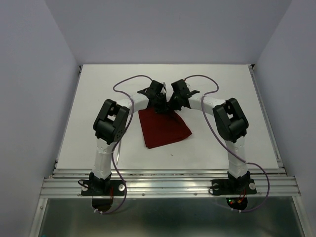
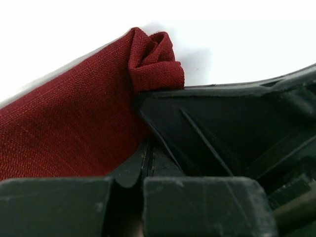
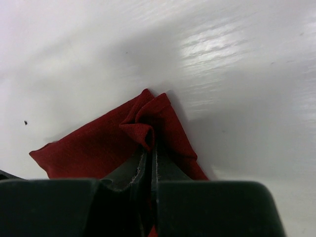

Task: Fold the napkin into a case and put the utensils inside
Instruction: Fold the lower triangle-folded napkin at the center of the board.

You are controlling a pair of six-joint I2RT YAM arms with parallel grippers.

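The dark red napkin (image 1: 165, 129) lies on the white table (image 1: 98, 98) as a broad four-sided patch, and no case shape shows. Both grippers meet at its far edge. My left gripper (image 1: 160, 108) is shut on that edge, and the cloth (image 2: 64, 133) rises beside its closed jaws (image 2: 147, 148). Close beside it, my right gripper (image 1: 173, 108) is shut on a bunched fold of the napkin (image 3: 94, 148), pinched at the fingertips (image 3: 151, 147). In the left wrist view the puckered corner (image 2: 154, 59) sits against the right gripper's black body (image 2: 237, 123). A thin silver utensil shows in part by my left arm.
The table has raised rails along its left and right sides and a metal frame (image 1: 168, 185) at the near edge, where both arm bases stand. Grey walls close in the back and sides. Purple cables (image 1: 123, 84) loop off each arm.
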